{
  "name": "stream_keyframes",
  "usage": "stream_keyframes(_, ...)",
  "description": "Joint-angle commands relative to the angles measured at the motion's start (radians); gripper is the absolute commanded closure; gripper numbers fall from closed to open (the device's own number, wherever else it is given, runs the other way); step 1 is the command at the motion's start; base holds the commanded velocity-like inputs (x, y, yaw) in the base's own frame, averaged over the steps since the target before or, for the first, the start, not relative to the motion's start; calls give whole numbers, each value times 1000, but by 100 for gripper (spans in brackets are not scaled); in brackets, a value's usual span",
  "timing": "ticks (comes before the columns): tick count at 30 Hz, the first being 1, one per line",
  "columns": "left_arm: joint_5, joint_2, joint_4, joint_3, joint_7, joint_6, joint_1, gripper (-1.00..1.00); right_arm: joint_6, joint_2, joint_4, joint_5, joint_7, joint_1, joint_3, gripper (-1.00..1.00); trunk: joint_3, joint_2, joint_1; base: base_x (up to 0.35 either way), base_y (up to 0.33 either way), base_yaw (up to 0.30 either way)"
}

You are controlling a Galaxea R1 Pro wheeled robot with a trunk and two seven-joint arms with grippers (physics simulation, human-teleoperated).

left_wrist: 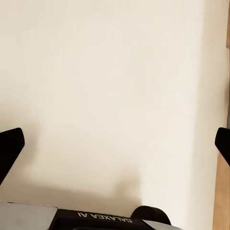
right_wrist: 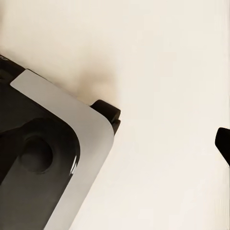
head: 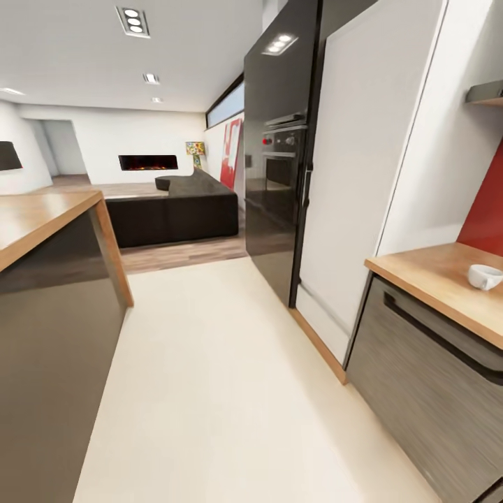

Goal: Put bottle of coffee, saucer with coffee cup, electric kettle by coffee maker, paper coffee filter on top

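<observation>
- Kitchen aisle: you are looking along the cream floor [head: 230, 391] toward the built-in oven [head: 283, 157].
- Coffee cup [head: 484, 276] is sitting on the kitchen countertop [head: 426, 272] at the right edge, no saucer under it.
- Left gripper [left_wrist: 115, 143] is hanging spread wide, empty, over floor.
- Right gripper: you cannot tell its opening.
- Station looks barely started, judging from this.

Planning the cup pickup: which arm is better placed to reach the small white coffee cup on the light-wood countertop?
Likely the right: the small white coffee cup sits on the light-wood countertop at the robot's right. The left gripper hangs open above pale floor.
</observation>
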Motion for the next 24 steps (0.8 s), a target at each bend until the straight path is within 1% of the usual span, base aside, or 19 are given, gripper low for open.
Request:
stream_keyframes(1,-5,0,1,4,-3,-4,-1,-100,-5,0,-1,9,5,-1,-9,-100,-1,0,0,322,53,-97)
stream_keyframes(9,-5,0,1,4,-3,-4,-1,-100,-4,0,-1,9,5,-1,-9,-100,5,0,0,326,15,-182)
stream_keyframes(12,-5,0,1,4,-3,-4,-1,-100,-4,0,-1,9,5,-1,-9,-100,8,0,0,207,2,-212)
stream_keyframes(16,-5,0,1,4,-3,-4,-1,-100,-4,0,-1,9,5,-1,-9,-100,11,0,0,83,1,-215)
stream_keyframes(24,-5,0,1,4,-3,-4,-1,-100,-4,0,-1,9,5,-1,-9,-100,18,0,0,15,0,-217)
